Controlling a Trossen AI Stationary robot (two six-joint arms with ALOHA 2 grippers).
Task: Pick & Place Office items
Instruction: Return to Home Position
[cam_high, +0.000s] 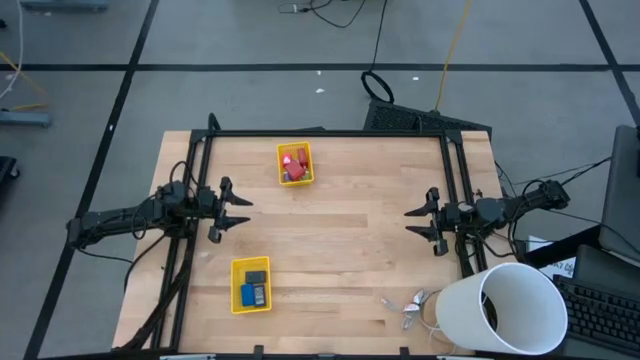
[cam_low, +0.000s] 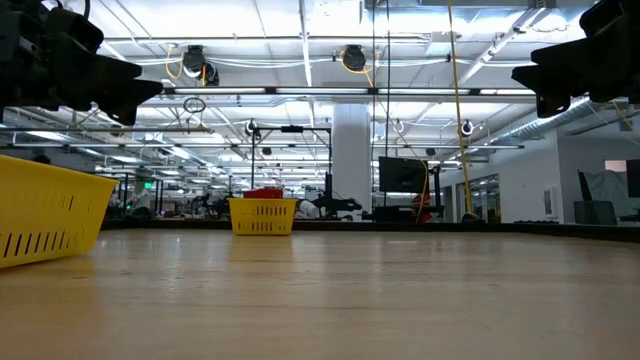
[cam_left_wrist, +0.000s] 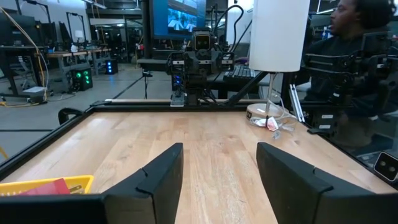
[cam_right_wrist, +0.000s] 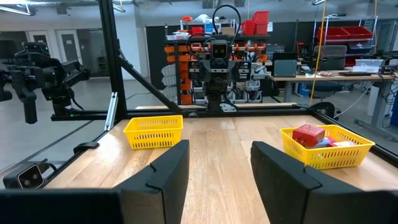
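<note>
Both arms are raised at opposite edges of the table (cam_high: 340, 250), facing each other across bare wood. The left gripper (cam_high: 241, 211) hangs near the left edge, jaws half open, nothing between them. The right gripper (cam_high: 411, 221) mirrors it near the right edge, jaws likewise partly open and empty. This reads as a parked pose: clear of both trays, hands free, so the sorting looks finished or nearly so. The office items all sit inside trays, with none loose on the wood that I can find. The far yellow tray (cam_high: 295, 147), toward the back middle, holds red pieces (cam_high: 297, 160) with a bit of blue at one side; the right wrist view shows a red block riding above its rim. The near yellow tray (cam_high: 238, 272), front and left of centre, holds blue and black pieces (cam_high: 253, 290). The split looks to be by colour, red kept from blue and black, though that is my guess. The trays lie well apart. A white cylinder (cam_high: 500, 312) stands at the front right corner, with silvery metal bits (cam_high: 409, 306) just beside it; both lie outside the working middle and seem no part of the sort. A person (cam_left_wrist: 354, 43) sits beyond the table's right side. Writing: none readable. A screen (cam_left_wrist: 180, 15) behind the right arm glows blue, its content too small to make out. No brand marks or labels are legible on trays, pieces or arms.
</note>
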